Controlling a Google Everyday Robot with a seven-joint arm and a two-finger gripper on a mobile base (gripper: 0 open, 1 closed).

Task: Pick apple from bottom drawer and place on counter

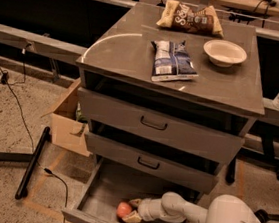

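The bottom drawer (101, 193) is pulled open below two closed drawers. The apple (123, 210), small and reddish-orange, lies on its grey floor near the front edge. My gripper (132, 210) reaches into the drawer from the right, its white arm coming from the lower right. Its fingertips sit at the apple's right side, one above and one below it. The counter (127, 52) is the flat grey-brown cabinet top with a pale curved streak at its left.
On the counter lie a blue-white snack bag (173, 61), a cream bowl (224, 53) and a yellow-brown snack bag (190, 17). A tan cardboard box (69, 120) stands left of the cabinet. A black cable (57, 182) runs on the floor.
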